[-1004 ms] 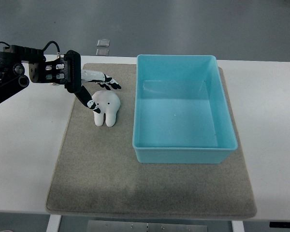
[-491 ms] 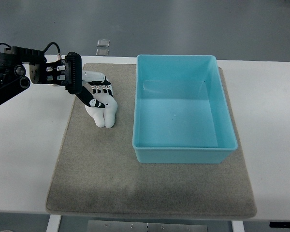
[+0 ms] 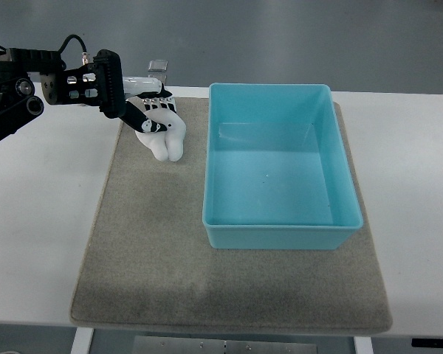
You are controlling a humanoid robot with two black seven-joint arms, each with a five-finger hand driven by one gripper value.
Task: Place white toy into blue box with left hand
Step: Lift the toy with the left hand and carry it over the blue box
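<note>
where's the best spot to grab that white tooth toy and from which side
Grip the wide rounded crown of the white toy, coming from above and the left, as the left hand does now with fingers wrapped over it. The crown is the bulkiest part; the two stubby roots point toward the camera and hang free, away from the blue box.

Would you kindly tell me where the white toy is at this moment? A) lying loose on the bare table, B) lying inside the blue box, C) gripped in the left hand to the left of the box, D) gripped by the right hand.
C: the left hand has its fingers closed around the white toy, over the grey mat left of the empty blue box.
</note>
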